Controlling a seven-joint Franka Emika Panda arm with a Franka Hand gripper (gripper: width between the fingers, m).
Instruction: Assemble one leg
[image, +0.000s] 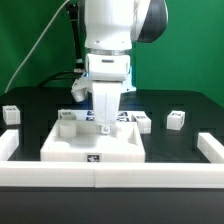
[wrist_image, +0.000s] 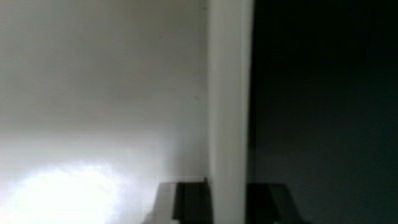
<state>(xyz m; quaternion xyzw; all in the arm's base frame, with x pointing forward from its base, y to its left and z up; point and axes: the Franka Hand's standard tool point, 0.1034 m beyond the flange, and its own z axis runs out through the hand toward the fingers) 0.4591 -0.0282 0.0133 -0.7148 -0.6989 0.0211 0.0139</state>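
Where the gripper (image: 106, 122) reaches into the white tray (image: 95, 150), its jaw opening cannot be told. Just beside it stands the nearest leg (image: 143, 122); farther off, a second leg (image: 177, 119); well apart, opposite, a third leg (image: 10, 113).

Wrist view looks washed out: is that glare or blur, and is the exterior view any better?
Wrist view: badly out of focus, a close white surface with a hot glare patch, the rest dark. Exterior view: in focus, but glare washes out part of the tray; the leg at the exterior view's right is washed out.
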